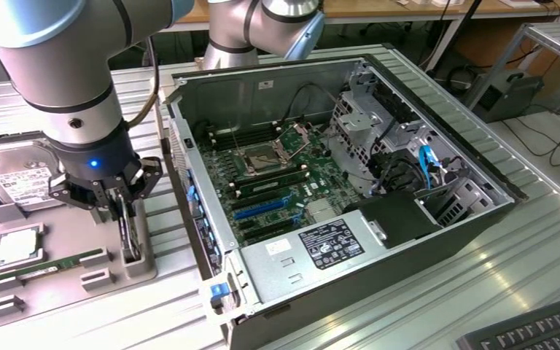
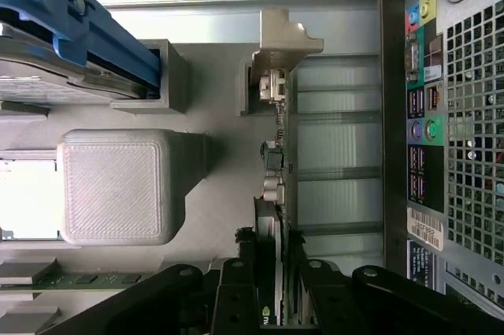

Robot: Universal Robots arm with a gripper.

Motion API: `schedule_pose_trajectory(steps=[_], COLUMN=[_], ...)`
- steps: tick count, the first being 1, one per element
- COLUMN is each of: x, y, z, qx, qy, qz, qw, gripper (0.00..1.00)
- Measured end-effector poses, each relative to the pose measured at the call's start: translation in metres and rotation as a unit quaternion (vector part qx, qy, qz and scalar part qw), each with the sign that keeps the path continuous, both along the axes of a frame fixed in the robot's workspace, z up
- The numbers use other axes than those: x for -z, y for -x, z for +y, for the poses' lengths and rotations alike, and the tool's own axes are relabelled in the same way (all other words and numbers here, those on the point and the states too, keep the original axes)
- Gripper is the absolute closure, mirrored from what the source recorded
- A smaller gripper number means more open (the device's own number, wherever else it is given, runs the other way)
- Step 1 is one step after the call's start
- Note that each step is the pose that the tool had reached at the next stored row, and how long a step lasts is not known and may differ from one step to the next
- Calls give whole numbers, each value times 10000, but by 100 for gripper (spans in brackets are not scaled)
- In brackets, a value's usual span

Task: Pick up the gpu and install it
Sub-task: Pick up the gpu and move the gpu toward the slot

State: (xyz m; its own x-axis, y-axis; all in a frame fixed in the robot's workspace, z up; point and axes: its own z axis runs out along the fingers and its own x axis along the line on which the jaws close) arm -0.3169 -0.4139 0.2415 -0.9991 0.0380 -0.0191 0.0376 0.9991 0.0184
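The gpu stands on edge in a slot at the exterior view's right side of the grey holder tray. My gripper is down over it, a finger on each face of the card. In the wrist view the thin dark card runs away from the gripper to its silver bracket, and the black fingers press against both of its sides. The gripper is shut on the gpu, which still sits in the holder.
An open computer case lies to the exterior view's right, with the motherboard and its blue slot exposed. The tray also holds a hard drive, a processor and a green memory stick. The case's rear panel is close beside the card.
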Motion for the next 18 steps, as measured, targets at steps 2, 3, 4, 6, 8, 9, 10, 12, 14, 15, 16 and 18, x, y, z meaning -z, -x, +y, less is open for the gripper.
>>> schedule_pose_trajectory(steps=[2,3,4,6,8,9,10,12,14,15,16,18], x=[-25,-47,-62,-107,-183,-227,-265,-354,-491,-537,-585,-675], y=[0,0,0,0,0,0,0,0,0,0,0,-3], z=[0,0,0,0,0,0,0,0,0,0,0,0], qx=[0,0,0,0,0,-1,-1,-1,-1,-1,-2,-2], qy=[0,0,1,0,0,0,0,0,0,-1,-1,-2], qz=[1,1,1,0,1,1,0,0,0,1,0,1], qw=[10000,10000,10000,10000,10000,10000,10000,10000,10000,10000,10000,10000], gripper=[74,74,74,74,74,74,74,74,74,74,74,74])
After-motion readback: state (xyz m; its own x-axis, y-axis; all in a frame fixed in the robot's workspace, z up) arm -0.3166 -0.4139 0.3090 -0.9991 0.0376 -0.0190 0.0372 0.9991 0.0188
